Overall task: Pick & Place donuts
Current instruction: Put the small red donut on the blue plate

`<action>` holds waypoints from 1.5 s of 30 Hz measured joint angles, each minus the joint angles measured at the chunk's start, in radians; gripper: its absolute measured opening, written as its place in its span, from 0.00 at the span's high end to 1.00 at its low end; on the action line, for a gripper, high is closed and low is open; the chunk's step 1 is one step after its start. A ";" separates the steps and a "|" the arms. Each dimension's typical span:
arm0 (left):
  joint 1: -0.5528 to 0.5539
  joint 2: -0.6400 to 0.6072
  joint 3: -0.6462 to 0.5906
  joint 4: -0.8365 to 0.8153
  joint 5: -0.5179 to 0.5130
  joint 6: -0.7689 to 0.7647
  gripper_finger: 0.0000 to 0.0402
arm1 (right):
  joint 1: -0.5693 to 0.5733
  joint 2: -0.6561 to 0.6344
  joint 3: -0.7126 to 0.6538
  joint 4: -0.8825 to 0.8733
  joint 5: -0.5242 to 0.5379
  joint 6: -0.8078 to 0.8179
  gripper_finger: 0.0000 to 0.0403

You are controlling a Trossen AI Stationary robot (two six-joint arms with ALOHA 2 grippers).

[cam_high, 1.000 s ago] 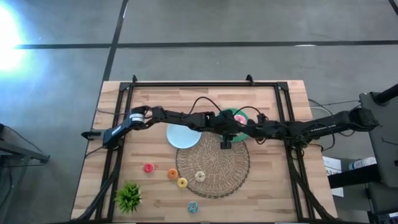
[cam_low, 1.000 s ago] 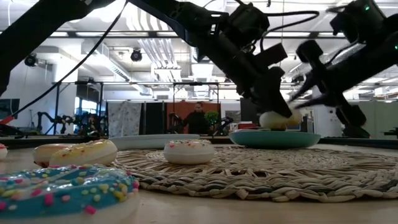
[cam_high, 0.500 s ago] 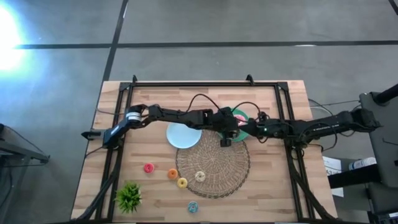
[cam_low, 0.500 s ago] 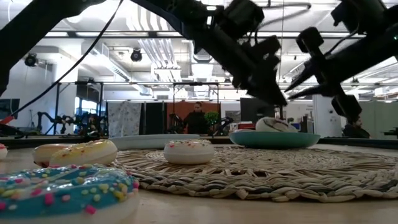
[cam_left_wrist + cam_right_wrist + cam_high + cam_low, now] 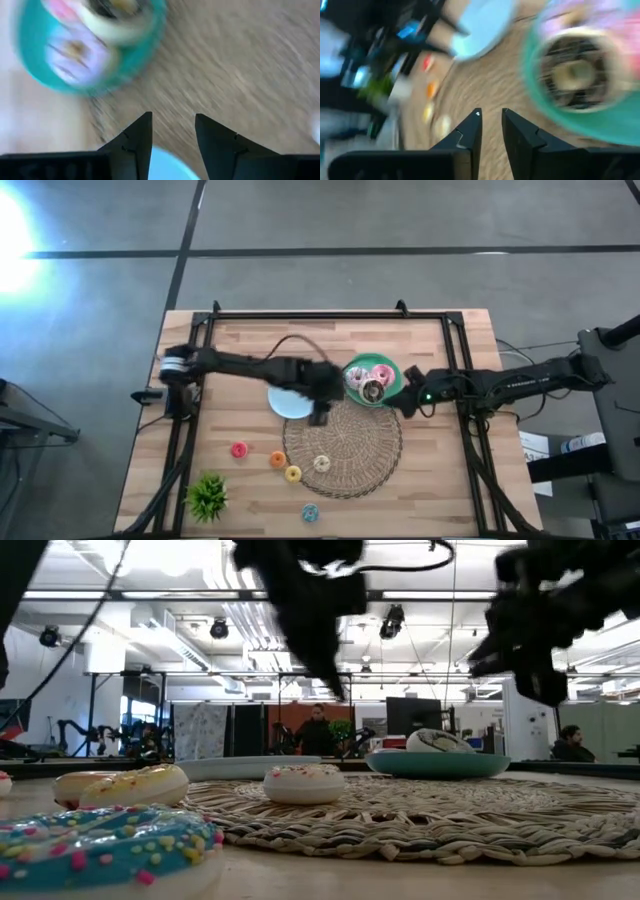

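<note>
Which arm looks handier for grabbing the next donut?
Probably the left: its claw is empty over the mat's edge, nearer the loose donuts than the right claw, beside the green plate.

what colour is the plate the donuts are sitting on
Green: the round green plate holding the donuts, clearest in the high view.
</note>
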 joint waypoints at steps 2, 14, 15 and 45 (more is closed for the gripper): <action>-0.032 -0.083 -0.100 0.007 0.002 -0.033 0.69 | 0.015 0.022 0.044 -0.047 -0.046 -0.084 0.79; -0.282 -0.401 -0.447 -0.061 -0.017 -0.330 0.69 | 0.073 0.272 0.370 -0.386 -0.052 -0.591 0.57; -0.297 -0.410 -0.458 -0.075 -0.017 -0.363 0.69 | 0.073 0.300 0.394 -0.406 -0.052 -0.619 0.56; -0.503 -0.679 -0.878 -0.078 0.104 -0.758 0.69 | 0.110 0.520 0.623 -0.621 0.107 -0.745 0.50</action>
